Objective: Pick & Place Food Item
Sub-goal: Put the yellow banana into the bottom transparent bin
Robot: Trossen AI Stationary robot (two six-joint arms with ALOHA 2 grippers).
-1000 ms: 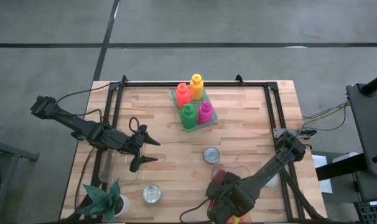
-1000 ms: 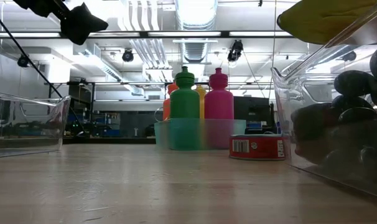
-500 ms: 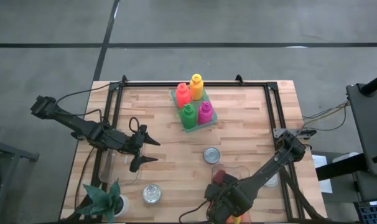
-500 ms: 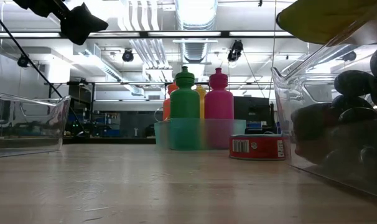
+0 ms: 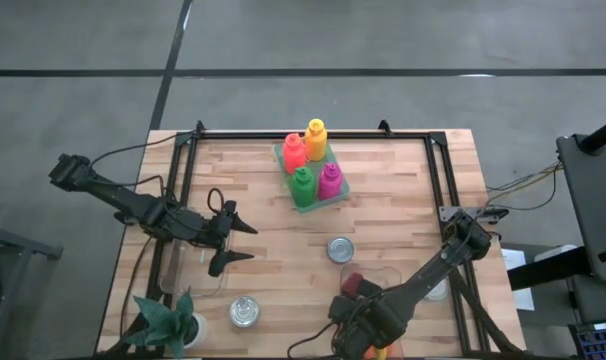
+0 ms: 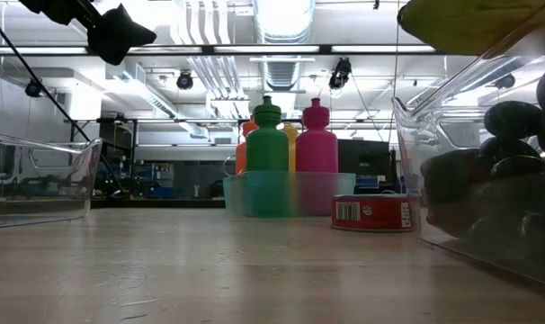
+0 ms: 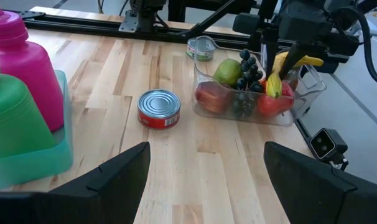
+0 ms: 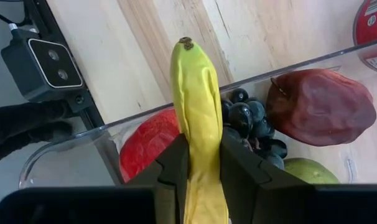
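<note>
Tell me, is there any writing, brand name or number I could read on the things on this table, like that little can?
No text can be read anywhere.
Red-labelled can: a white panel with dark bars like a barcode, its print too small to read.
Second can behind the fruit bin: label too blurred to read.
Coloured bottles: plain, no lettering visible.

The banana (image 8: 200, 124) runs off the right wrist view's edge, its lower end unseen.
</note>
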